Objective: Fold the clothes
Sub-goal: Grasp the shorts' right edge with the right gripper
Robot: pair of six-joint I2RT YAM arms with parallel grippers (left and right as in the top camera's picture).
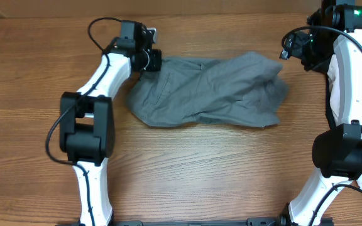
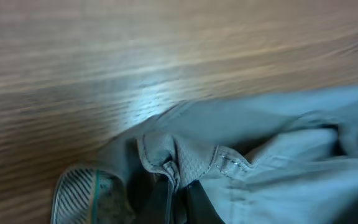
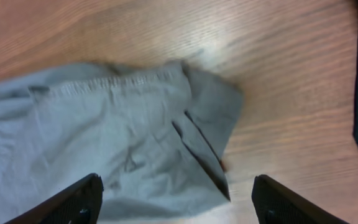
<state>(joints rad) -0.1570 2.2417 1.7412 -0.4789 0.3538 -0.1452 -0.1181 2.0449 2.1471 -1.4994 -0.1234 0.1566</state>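
One pair of shorts (image 1: 209, 91) is lying crumpled at upper middle of the tabletop (image 1: 187, 169). The left claw (image 1: 149, 61) is pinching its upper-left edge; the right claw (image 3: 178, 190) is hanging spread wide over its right end.

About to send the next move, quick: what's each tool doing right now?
Left tool: closed on the waistband edge of the gray shorts.
Right tool: open, holding nothing, near the shorts' other end.

One pair gray shorts (image 1: 206, 91); one table (image 1: 200, 176); two tools: left tool (image 1: 151, 61), right tool (image 1: 288, 47).
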